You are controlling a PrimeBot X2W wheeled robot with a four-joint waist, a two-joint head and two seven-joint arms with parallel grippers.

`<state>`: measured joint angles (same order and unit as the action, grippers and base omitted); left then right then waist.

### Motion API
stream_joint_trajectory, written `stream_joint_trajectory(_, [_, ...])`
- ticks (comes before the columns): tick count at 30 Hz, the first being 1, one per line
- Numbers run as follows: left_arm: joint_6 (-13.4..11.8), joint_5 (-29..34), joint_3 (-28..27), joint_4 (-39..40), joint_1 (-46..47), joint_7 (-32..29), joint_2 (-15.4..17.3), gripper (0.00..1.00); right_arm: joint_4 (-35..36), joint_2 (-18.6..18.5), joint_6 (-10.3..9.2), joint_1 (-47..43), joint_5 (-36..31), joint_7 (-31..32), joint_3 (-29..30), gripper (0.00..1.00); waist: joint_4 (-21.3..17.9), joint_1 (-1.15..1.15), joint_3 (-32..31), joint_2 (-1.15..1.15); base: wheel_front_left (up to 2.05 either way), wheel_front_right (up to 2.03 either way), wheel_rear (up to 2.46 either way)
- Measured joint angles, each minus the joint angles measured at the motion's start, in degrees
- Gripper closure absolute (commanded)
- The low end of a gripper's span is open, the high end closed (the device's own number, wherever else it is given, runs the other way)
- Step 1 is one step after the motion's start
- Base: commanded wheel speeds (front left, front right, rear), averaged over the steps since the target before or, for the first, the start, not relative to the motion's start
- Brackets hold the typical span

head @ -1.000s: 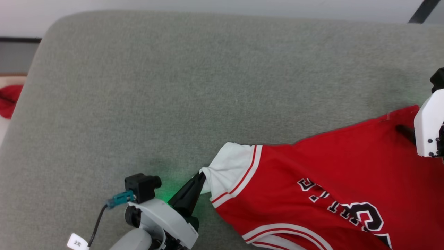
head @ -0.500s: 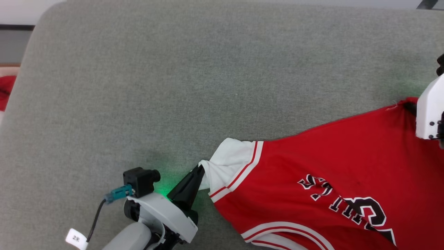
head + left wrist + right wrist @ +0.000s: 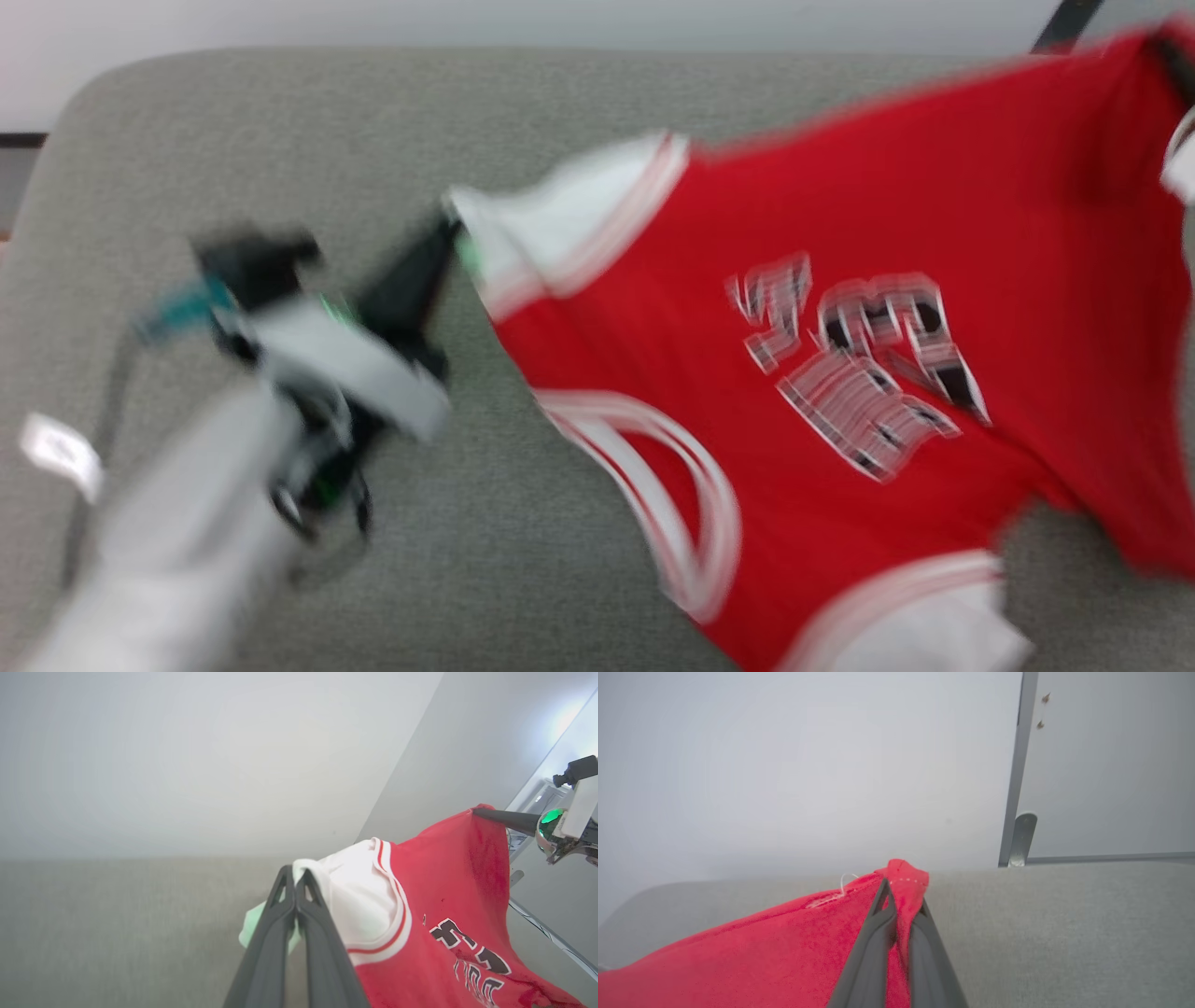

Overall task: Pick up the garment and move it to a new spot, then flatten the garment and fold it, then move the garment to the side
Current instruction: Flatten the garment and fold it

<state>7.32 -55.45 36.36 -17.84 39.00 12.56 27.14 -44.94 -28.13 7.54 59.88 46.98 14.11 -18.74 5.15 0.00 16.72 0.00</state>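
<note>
Garment (thin, light, limp) hangs stretched above the grey cushion. Over the cushion's middle, left gripper pinches the white sleeve; toward its back edge, right gripper pinches a red hem corner. Both look like sound holds.

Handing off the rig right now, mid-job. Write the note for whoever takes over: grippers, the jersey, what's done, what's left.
Left gripper: shut on the garment, pinching the edge of its white sleeve.
Right gripper: shut on the garment, pinching a red corner.
Garment: stretched between the two grippers, top edge raised above the grey padded surface. The head view is blurred, so I cannot tell whether the lower part clears the surface.
Done: both grips made, pick-up begun.
Left: set it down at a new spot, flatten, fold, move it aside.
</note>
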Motion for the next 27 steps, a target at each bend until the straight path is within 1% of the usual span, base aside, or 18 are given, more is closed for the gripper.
stream_joint_trajectory(3, [0.01, 1.36, -1.63, -2.53, 7.92, -0.98, 1.23, 1.00, -3.11, 1.69, 0.00, 4.81, -0.87, -5.27, 2.76, 1.00, -1.13, 0.00, 0.09, 0.00, 0.00, 0.00, 0.00])
stream_joint_trajectory(6, [0.07, 1.60, -3.47, -6.20, 16.69, -2.42, 1.38, 1.00, -6.82, 3.60, 0.00, 10.24, -1.24, -9.76, 5.65, 1.00, -2.08, 0.00, 0.89, 0.00, 0.00, 0.00, 0.00])
stream_joint_trajectory(13, [0.22, 1.05, -7.28, -18.61, 37.91, -3.56, -0.62, 1.00, -16.08, 7.48, 0.02, 23.42, -3.08, -18.71, 11.03, 1.00, -3.77, 0.00, 4.25, 0.00, 0.00, 0.00, 0.00])
stream_joint_trajectory(17, [0.23, 0.46, -9.01, -25.87, 48.73, -2.87, -2.30, 1.00, -19.69, 8.81, 0.03, 30.44, -5.52, -22.15, 11.35, 1.00, -4.80, 0.00, 6.24, 0.00, 0.00, 0.00, 0.00])
stream_joint_trajectory(19, [0.24, -0.04, -10.34, -28.50, 53.65, -1.52, -2.85, 1.00, -20.91, 9.12, 0.09, 34.03, -6.71, -23.57, 11.26, 1.00, -5.21, 0.00, 7.23, 0.00, 0.00, 0.00, 0.00])
stream_joint_trajectory(21, [0.24, -0.30, -10.55, -29.72, 57.39, -0.58, -3.12, 1.00, -22.05, 9.55, 0.09, 36.95, -7.38, -24.26, 11.17, 1.00, -5.55, 0.00, 8.18, 0.00, 0.00, 0.00, 0.00])
stream_joint_trajectory(23, [0.24, -1.78, -10.83, -30.42, 59.24, -0.02, -3.64, 1.00, -23.09, 9.85, 0.09, 38.58, -8.22, -24.38, 10.81, 1.00, -5.83, 0.00, 9.05, 0.00, 0.00, 0.00, 0.00])
stream_joint_trajectory(27, [0.23, -4.00, -8.28, -29.71, 57.39, 0.04, -3.82, 1.00, -24.04, 10.15, 0.07, 38.42, -8.72, -24.17, 9.05, 1.00, -6.00, 0.00, 10.37, 0.00, 0.00, 0.00, 0.00])
